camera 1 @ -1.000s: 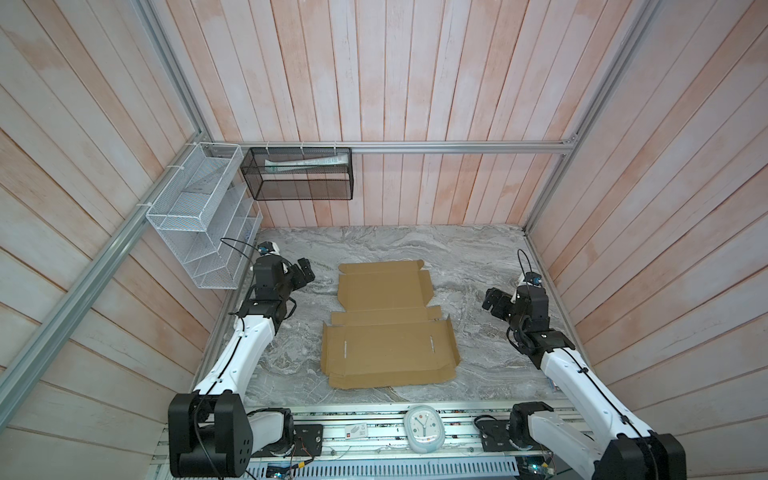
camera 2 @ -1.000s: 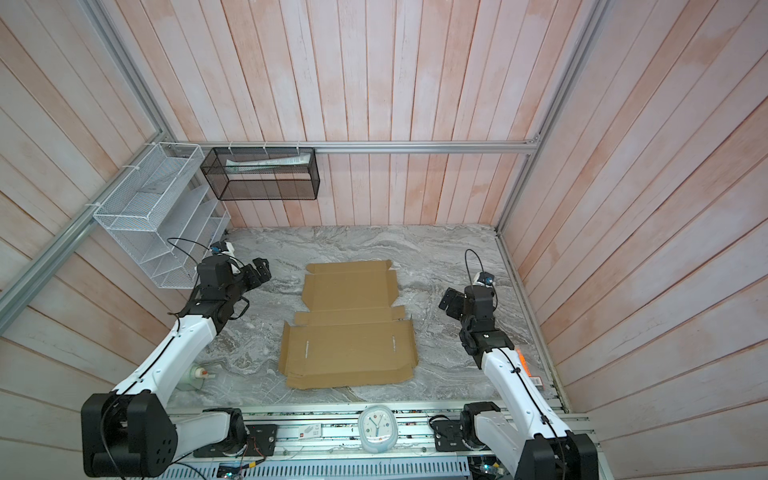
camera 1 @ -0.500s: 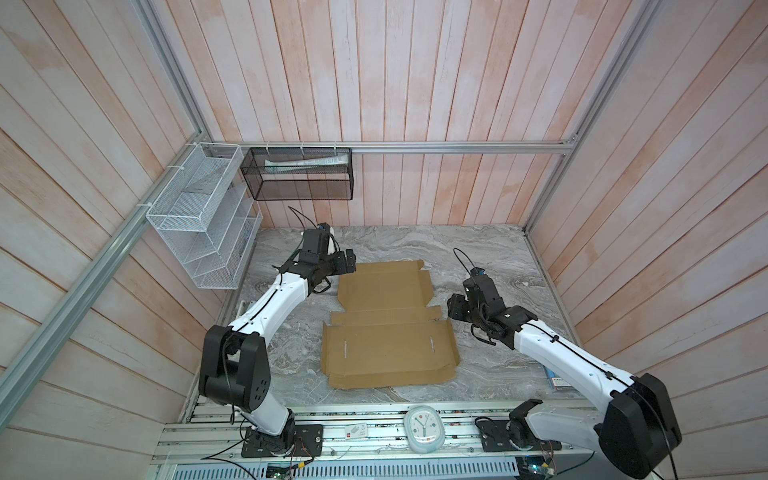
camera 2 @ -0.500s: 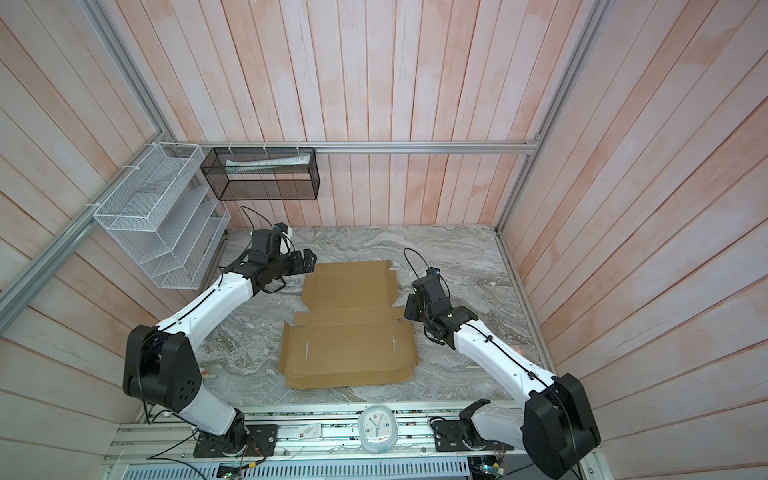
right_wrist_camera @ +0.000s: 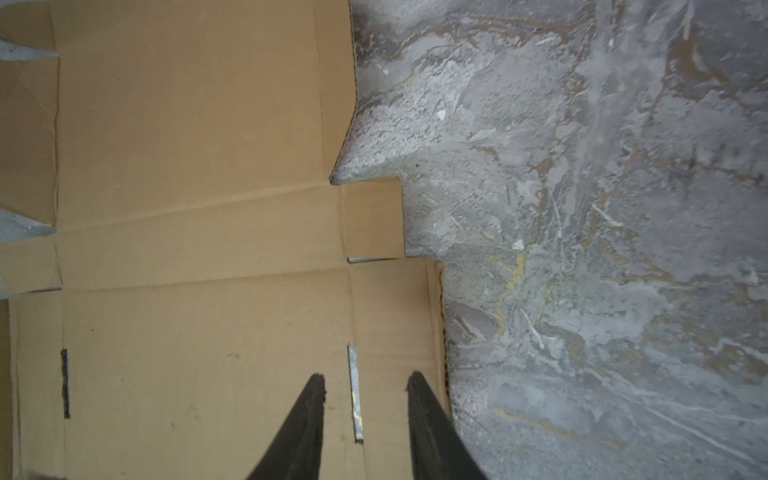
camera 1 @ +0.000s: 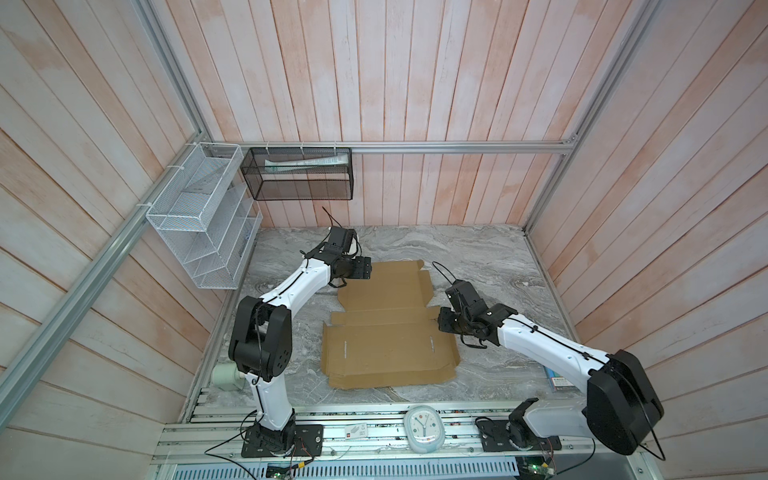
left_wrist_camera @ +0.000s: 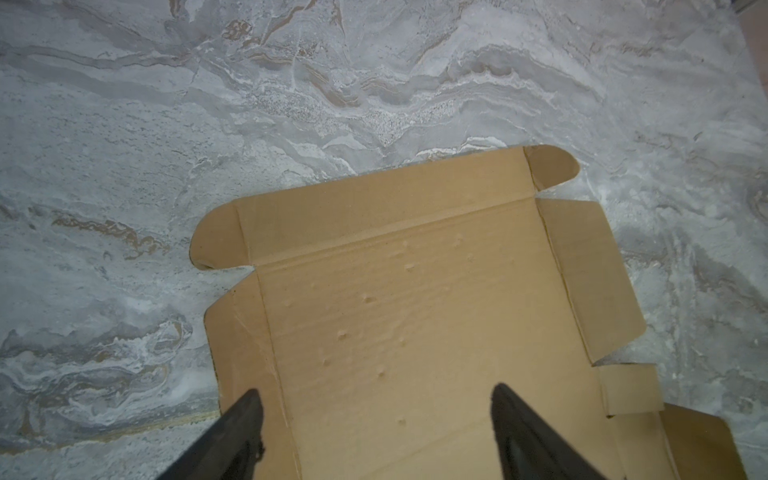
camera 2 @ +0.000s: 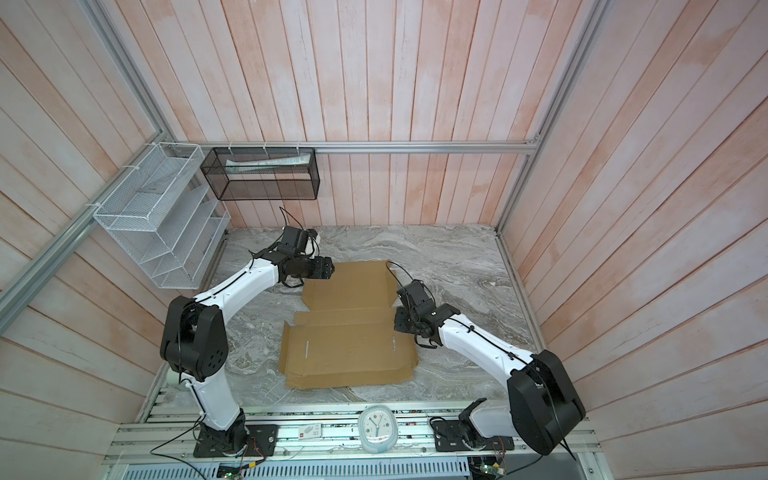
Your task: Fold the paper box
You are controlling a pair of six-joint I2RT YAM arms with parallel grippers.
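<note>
Brown paper box [camera 1: 388, 332] flat; right gripper [right_wrist_camera: 366, 376] held part-open over its slit [right_wrist_camera: 353, 361]; left gripper [left_wrist_camera: 376, 390] wide-open over far panel [left_wrist_camera: 415, 324].

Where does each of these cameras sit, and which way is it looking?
Top views: high over the near side, looking down on the marble table, the flat paper box, the left arm and the right arm.
Left wrist: on that arm, looking past the tips of the left gripper at the box's far panel.
Right wrist: on that arm, looking past the tips of the right gripper at the box's right edge and a slit.
Shared: all show the box on the table.
</note>
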